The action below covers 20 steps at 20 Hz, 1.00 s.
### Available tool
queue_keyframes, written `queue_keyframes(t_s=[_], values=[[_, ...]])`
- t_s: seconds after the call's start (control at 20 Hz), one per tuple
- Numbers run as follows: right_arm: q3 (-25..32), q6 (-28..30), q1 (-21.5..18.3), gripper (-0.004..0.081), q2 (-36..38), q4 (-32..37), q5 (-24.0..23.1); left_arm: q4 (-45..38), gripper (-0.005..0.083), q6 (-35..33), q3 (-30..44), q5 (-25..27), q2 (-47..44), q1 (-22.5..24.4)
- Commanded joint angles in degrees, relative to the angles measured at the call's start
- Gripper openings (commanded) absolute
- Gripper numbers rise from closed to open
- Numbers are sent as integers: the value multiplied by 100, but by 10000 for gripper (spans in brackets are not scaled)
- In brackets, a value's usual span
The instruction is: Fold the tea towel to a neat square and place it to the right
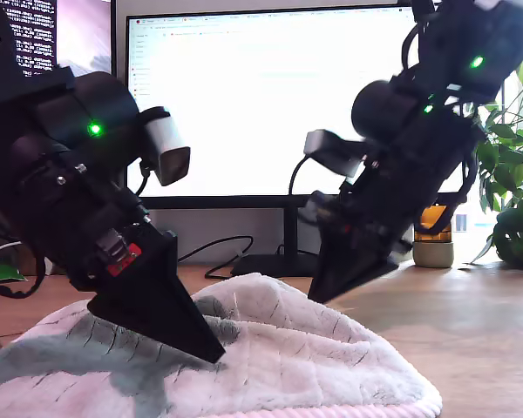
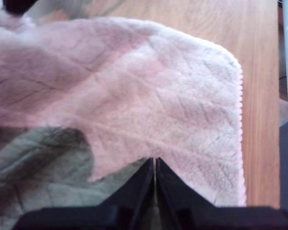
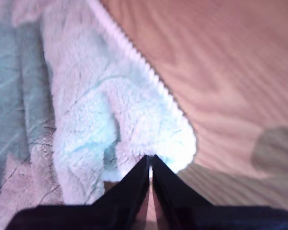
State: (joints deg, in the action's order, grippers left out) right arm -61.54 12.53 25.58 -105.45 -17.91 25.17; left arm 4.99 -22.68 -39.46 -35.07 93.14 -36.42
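A bright white monitor point(image 1: 261, 96) stands on a wooden desk point(image 1: 479, 331). Beside it are a dark screen point(image 1: 35, 35) toward the exterior view's left and a leafy plant point(image 1: 516, 174) toward its right.

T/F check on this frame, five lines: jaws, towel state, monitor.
1. My first gripper and my second gripper both have their jaws closed. True.
2. The tea towel is folded into a neat square. False: it lies in a rumpled mound.
3. My first gripper's tip is down on the tea towel. True.
4. The monitor is dark. False: it shows a bright white window.
5. My second gripper is far from the tea towel. False: it is at the towel's ribbed edge.
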Motion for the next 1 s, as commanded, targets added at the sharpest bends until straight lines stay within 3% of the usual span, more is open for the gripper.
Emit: queue_keyframes(t_s=[0.0,0.2,0.6,0.95], values=[[-122,42,28,-13,-149,20,55,-81,-21,22,256,57,15,-72],[-138,42,26,-13,-168,61,133,-72,-21,111,389,326,17,-105],[-138,39,61,-13,-376,116,267,142,-21,234,389,343,17,-127],[-149,315,35,-13,-540,101,-439,433,-21,236,389,345,17,-170]])
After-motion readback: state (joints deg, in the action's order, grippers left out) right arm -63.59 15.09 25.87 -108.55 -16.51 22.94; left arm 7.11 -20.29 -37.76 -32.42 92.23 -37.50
